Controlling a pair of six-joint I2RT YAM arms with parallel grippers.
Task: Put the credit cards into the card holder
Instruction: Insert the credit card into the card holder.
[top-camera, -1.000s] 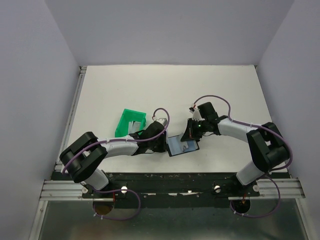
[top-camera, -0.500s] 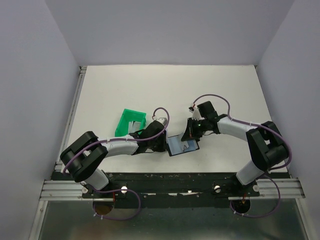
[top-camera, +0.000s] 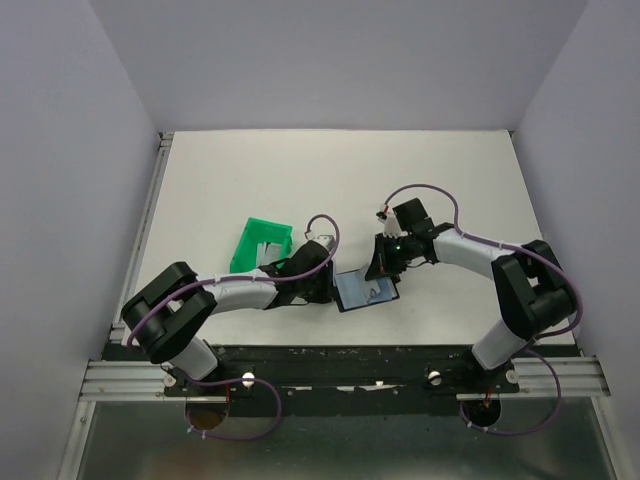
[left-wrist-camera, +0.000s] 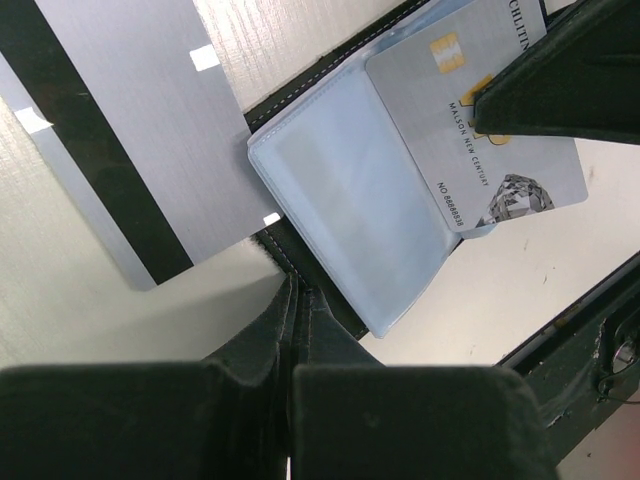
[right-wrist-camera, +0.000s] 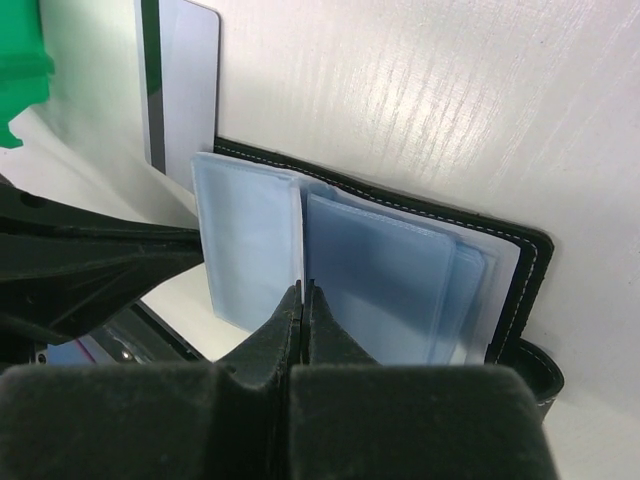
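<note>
The card holder (top-camera: 360, 293) lies open between my arms, its pale blue sleeves (left-wrist-camera: 350, 205) facing up. My left gripper (left-wrist-camera: 300, 292) is shut on its black near edge and also shows in the top view (top-camera: 327, 288). My right gripper (right-wrist-camera: 303, 293) is shut on a silvery-grey credit card (left-wrist-camera: 470, 130) with a chip. It holds the card edge-on at the sleeves (right-wrist-camera: 400, 280), one corner at a sleeve's opening. This gripper shows in the top view (top-camera: 381, 270) too. A second silvery card (left-wrist-camera: 130, 140) with a black stripe lies flat beside the holder (right-wrist-camera: 188, 90).
A green plastic bin (top-camera: 262, 244) stands on the white table just left of the left wrist, and its corner shows in the right wrist view (right-wrist-camera: 20, 55). The table's near edge and black rail (left-wrist-camera: 590, 330) run close to the holder.
My right gripper has shifted slightly with the card over the holder. The left gripper and the holder have stayed in place.
</note>
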